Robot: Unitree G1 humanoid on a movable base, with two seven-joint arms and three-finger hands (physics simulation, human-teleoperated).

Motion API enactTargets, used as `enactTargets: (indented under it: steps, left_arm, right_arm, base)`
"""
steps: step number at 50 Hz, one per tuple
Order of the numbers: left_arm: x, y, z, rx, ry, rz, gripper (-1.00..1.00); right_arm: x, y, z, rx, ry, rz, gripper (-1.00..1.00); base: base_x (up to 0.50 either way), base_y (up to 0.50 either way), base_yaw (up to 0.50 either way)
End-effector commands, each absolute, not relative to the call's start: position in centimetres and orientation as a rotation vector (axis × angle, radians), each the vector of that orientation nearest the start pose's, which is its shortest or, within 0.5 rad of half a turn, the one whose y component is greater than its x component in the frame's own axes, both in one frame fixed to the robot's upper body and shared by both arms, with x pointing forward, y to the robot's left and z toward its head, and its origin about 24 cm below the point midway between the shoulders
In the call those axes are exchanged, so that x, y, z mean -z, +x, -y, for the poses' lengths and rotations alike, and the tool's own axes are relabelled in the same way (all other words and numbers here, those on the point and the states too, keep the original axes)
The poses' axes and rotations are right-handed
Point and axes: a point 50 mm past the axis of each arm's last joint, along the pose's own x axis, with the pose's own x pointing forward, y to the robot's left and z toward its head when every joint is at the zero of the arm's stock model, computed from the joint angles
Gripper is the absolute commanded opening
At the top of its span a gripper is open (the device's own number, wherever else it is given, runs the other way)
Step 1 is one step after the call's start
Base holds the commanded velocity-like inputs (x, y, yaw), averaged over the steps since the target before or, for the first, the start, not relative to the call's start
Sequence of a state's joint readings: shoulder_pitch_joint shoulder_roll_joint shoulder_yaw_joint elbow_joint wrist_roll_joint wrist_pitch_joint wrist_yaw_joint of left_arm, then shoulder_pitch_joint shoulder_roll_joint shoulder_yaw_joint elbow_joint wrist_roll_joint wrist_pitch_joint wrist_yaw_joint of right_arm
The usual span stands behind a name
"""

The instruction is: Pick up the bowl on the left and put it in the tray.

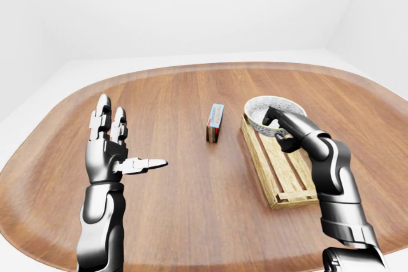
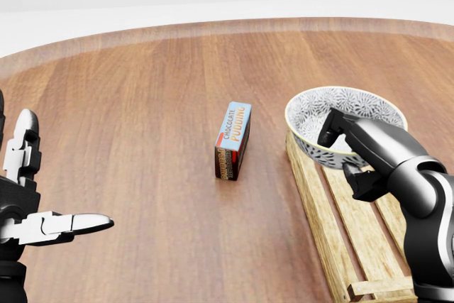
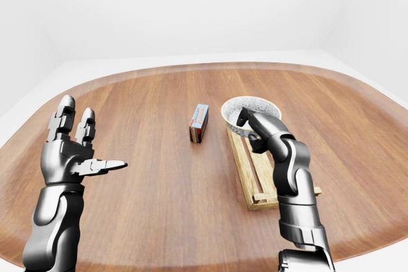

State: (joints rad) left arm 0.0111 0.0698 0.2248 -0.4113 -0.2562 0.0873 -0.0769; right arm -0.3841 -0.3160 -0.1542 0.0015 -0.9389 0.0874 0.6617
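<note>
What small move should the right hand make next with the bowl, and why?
Probably lower the bowl slightly onto the tray, then release. The right hand grips its rim over the tray's upper end in the head view; contact with the slats is unclear.

Item count: one patterned bowl (image 2: 355, 104); one wooden tray (image 2: 316, 211); one chocolate pudding box (image 2: 233, 140); one bench (image 2: 142, 104); two robot hands, namely left hand (image 1: 111, 151) and right hand (image 2: 369, 148).
</note>
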Motion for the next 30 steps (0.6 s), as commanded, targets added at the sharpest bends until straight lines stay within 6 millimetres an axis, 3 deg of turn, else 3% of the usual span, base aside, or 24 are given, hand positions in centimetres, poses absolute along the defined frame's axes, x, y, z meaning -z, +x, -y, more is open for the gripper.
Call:
enactTargets:
  steps: [1, 15, 30]
  left_arm:
    - [-10.9, 24.2, -19.8, -0.078, -0.102, 0.248, 1.0]
    - [-11.0, 24.2, -19.8, -0.08, -0.101, 0.25, 1.0]
    - [-11.0, 24.2, -19.8, -0.079, -0.102, 0.251, 1.0]
  right_arm:
    - [-12.6, 32.0, 22.6, -0.193, -1.187, -0.19, -1.0]
    - [-12.4, 32.3, 23.8, -0.144, -1.163, -0.193, -1.0]
    - [-10.7, 32.7, 24.2, -0.13, -1.155, -0.243, -1.0]
  base:
    - [0.0, 0.0, 0.0]
    - [0.0, 0.0, 0.0]
    - [0.0, 0.0, 0.0]
